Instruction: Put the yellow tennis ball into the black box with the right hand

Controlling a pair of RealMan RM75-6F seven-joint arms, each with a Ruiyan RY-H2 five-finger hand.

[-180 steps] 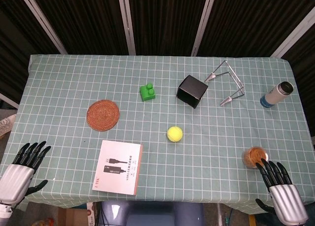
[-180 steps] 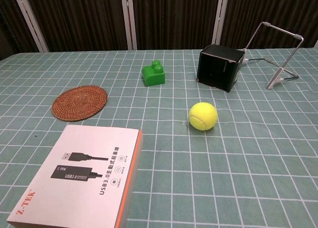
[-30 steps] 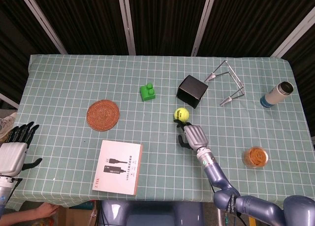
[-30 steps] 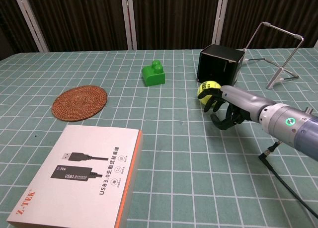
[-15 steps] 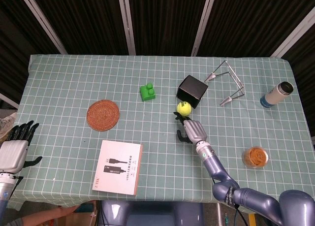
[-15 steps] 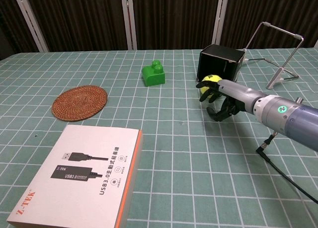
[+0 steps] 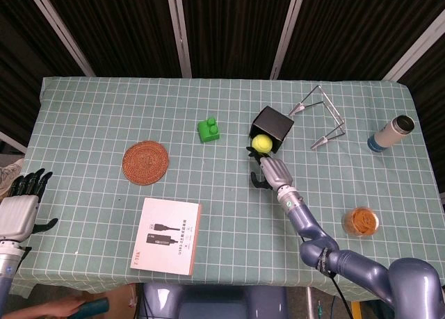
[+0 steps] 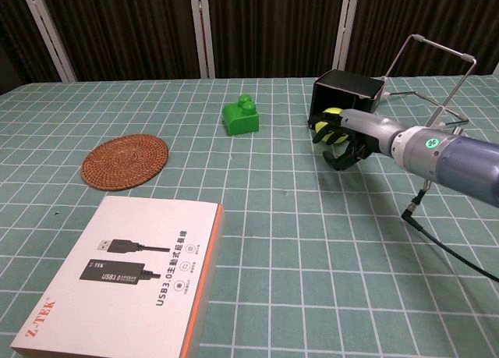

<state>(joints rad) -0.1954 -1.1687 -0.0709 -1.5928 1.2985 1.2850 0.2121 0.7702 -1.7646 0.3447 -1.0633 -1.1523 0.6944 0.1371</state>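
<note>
**Ball right at the mouth of the box**

Near the middle of the table, a bit toward 1 o'clock, the yellow tennis ball (image 7: 261,143) sits right at the open front of the black box (image 7: 272,126), touching its lower edge. In the chest view the ball (image 8: 332,118) is partly tucked against the box (image 8: 347,101), and I honestly can't tell if it's inside or just leaning on the opening. The right hand (image 7: 273,173) is just behind the ball at its 6 o'clock, dark fingers (image 8: 328,130) curled around the near side of it. Whether it's really gripping or just nudging, can't tell from here.

The left hand (image 7: 21,208) is way off at the 8 o'clock corner, hanging past the table edge, holding nothing, fingers straight and only slightly apart.

Other stuff on the green checked tablecloth (image 7: 104,110): a green toy brick (image 7: 208,130) at 9 o'clock of the box, a round woven coaster (image 7: 147,162) further that way, a white USB cable box (image 7: 167,235) toward 7 o'clock, a bent wire stand (image 7: 320,117) at 3 o'clock of the box, a flask (image 7: 390,133) standing by the 3 o'clock edge, and a small cup of something amber (image 7: 361,221) around 4 o'clock
</note>
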